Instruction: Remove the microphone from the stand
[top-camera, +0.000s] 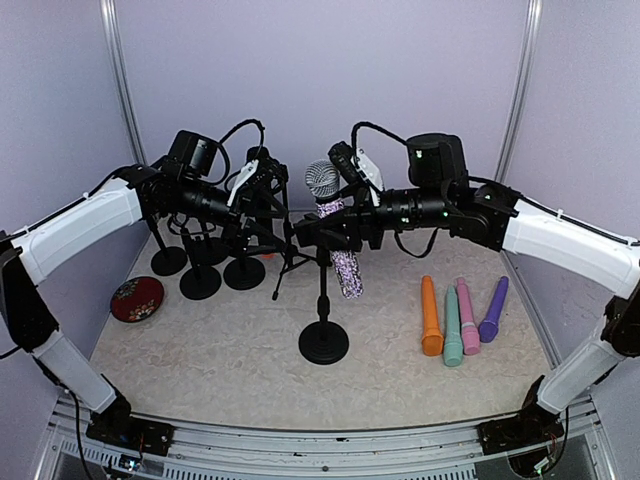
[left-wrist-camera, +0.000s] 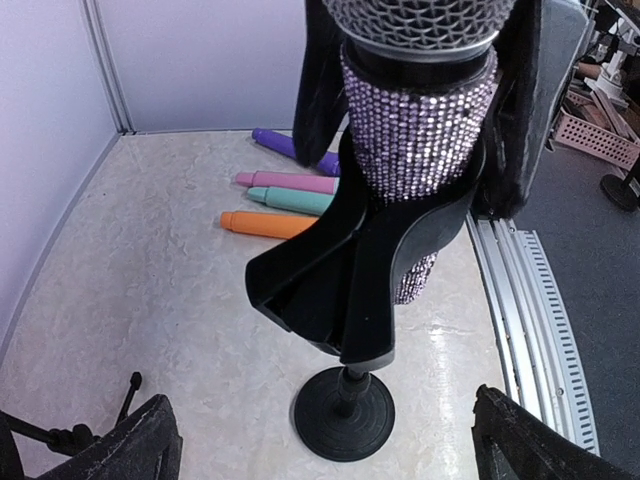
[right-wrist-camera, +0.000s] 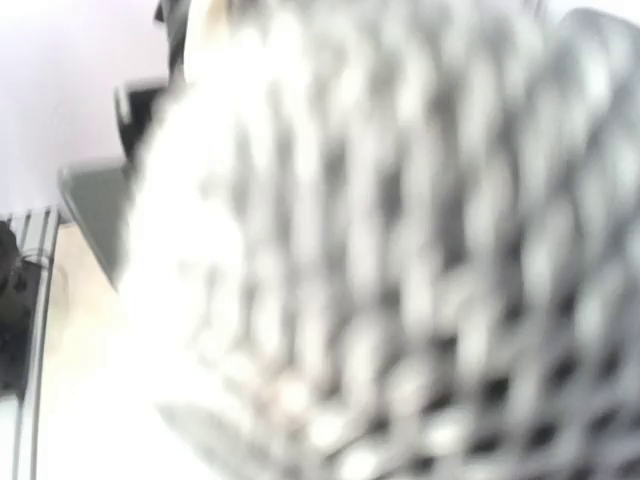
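Top external view: microphone (top-camera: 323, 181), silver mesh head over a lilac rhinestone body, seated at a tilt in the black clip (left-wrist-camera: 350, 280) of a round-based stand (top-camera: 323, 300) near the middle of the table. From the right side, right gripper (top-camera: 318, 232) at the body just under the head. Seen from the left wrist view, two dark fingers (left-wrist-camera: 318, 90) flanking that body, touching or just beside it; cannot tell whether clamped or slack. Right wrist view filled with blurred mesh, nothing else readable. Just left of the stand, left gripper (top-camera: 265, 205) with jaws wide apart, holding nothing.

Likely trouble: with nothing bracing the stand, a sideways or slanted pull could drag clip and base along, tipping the stand or lifting it whole. Studded body possibly slippery under a loose hold; a drop would land near the four coloured tubes (top-camera: 460, 315) lying to the right. Crowded space on the left too: spare black stands (top-camera: 200, 280) and a small tripod (top-camera: 290, 265) close to the left arm, easy to knock.

Surface: pale, faintly marbled tabletop (top-camera: 220, 340), with a red round disc (top-camera: 137, 298) at the left edge. Room: plain lilac-grey wall panels (top-camera: 330, 60) joined by metal posts. Beyond the table's metal rail, dark floor and a pink basket (left-wrist-camera: 600, 135).
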